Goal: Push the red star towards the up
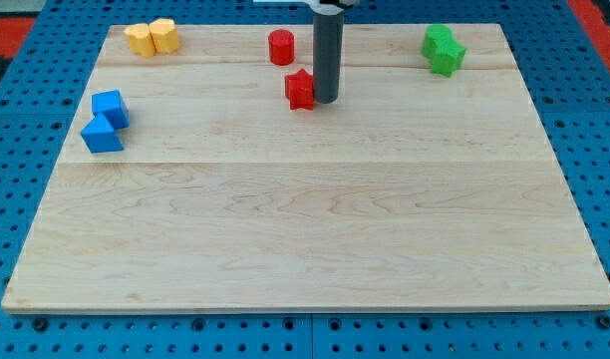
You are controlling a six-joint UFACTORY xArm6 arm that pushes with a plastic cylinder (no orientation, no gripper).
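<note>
The red star (300,89) lies on the wooden board (305,219) in the upper middle of the view. My tip (325,100) stands right beside the star's right side, touching or nearly touching it. A red cylinder (281,47) stands above the star, slightly to its left, near the board's top edge.
Two yellow blocks (152,38) sit together at the top left. Two green blocks (443,48) sit together at the top right. Two blue blocks (106,121) sit together at the left edge. Blue pegboard (16,120) surrounds the board.
</note>
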